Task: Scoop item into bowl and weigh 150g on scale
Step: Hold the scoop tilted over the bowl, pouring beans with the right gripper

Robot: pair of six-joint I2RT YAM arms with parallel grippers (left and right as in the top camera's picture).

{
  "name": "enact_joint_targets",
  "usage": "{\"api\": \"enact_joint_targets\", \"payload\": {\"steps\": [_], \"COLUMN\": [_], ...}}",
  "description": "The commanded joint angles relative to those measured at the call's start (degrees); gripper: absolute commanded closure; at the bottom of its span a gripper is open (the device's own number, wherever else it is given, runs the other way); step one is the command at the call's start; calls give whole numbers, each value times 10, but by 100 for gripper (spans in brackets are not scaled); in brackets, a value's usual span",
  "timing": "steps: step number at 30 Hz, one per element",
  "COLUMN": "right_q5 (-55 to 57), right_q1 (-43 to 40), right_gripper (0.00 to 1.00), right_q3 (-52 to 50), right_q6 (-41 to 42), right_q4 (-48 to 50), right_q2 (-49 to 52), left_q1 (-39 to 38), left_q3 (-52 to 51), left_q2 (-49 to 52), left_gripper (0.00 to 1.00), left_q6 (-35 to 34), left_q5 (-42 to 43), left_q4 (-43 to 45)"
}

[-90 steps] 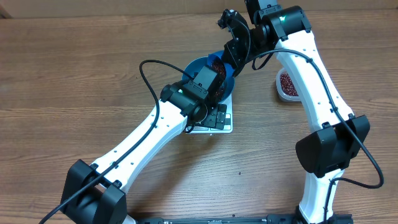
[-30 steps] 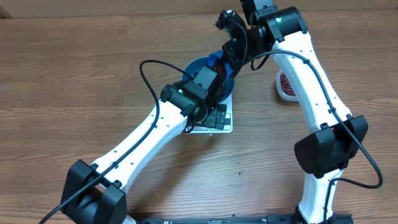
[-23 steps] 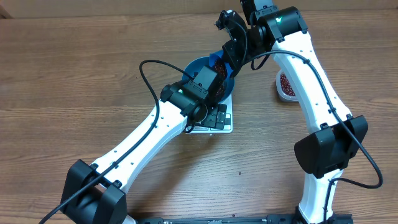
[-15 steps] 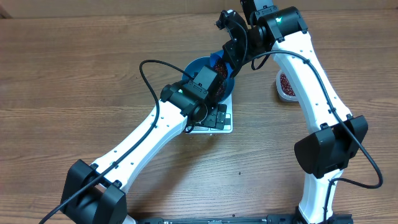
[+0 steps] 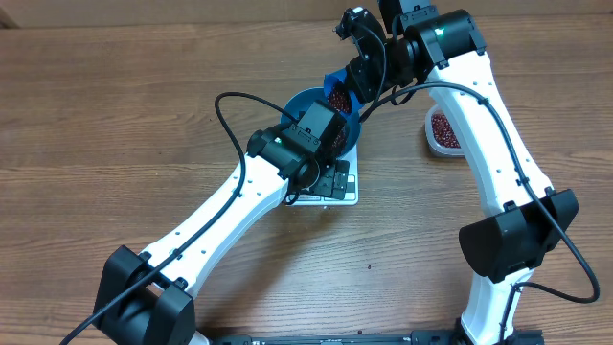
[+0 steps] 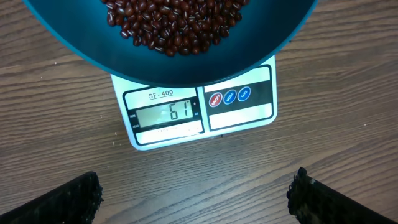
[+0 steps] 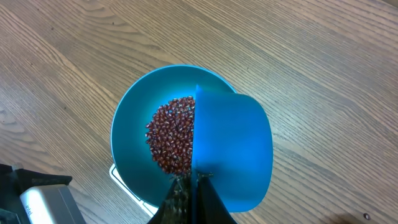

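Wooden table [image 5: 115, 115] beneath, blue bowl [image 7: 127, 134] seated on white scale [image 6: 239, 115] reading 61, left gripper [image 6: 196, 202] low before the display with fingers [image 6: 68, 199] spread wide and empty, right gripper [image 7: 193, 196] clamped tight on blue scoop [image 7: 233, 149] above the bowl, red-brown beans [image 7: 171, 140] heaped in the bowl's bottom.

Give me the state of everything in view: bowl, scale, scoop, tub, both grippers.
bowl: sitting on the scale, partly filled with beans.
scale: on, display reads 61.
scoop: held over the bowl.
tub: upright, beans inside.
left gripper: open, holding nothing.
right gripper: shut on the scoop.
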Motion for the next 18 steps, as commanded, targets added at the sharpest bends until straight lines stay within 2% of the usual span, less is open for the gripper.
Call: {"api": "enact_joint_targets", "payload": {"steps": [1,18], "right_q5": [18,35], "right_q1": [5,6], "right_gripper": [96,96], "right_q3": [22,21], "right_q6": [3,20], "right_q4": [7,-2], "right_q2": [-26,-26], "left_q1": [2,2], "left_q3": [-5,-5], "left_q2": [5,5], "left_gripper": [0,1], "left_q6": [11,11], "left_q5": [4,4], "left_q4": [1,1]}}
